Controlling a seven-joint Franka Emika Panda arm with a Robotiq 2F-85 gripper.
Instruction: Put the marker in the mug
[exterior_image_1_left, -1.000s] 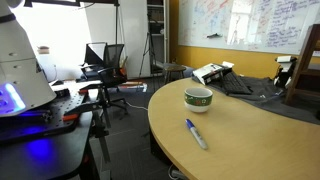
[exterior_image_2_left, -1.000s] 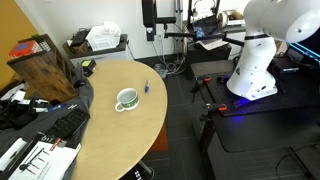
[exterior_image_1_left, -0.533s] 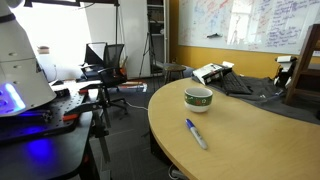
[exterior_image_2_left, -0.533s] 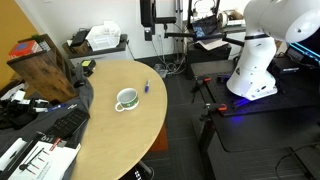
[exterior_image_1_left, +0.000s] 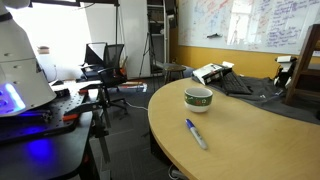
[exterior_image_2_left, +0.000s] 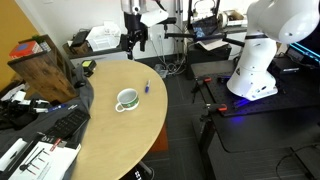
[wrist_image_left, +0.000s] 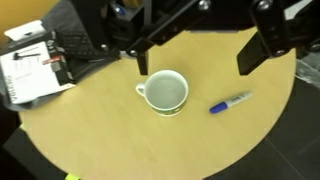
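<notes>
Having swung in, gripper (exterior_image_2_left: 135, 44), seemingly open, hangs above unmoved mug (wrist_image_left: 167, 92) and marker (wrist_image_left: 230, 102).

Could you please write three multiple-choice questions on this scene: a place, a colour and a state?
1. Where is the marker, relative to the mug? A. Inside it. B. On the table beside it. C. On the floor.
2. What colour is the band on the mug's outer side? A. Red. B. Green. C. Black.
3. How does the pincer stand? A. Open and empty. B. Shut on the marker. C. Shut on the mug's handle.
Answers: 1 B, it lies flat on the table, apart from the mug. 2 B, green rings the mug's outer side. 3 A, it is spread wide above the table with nothing held.
</notes>
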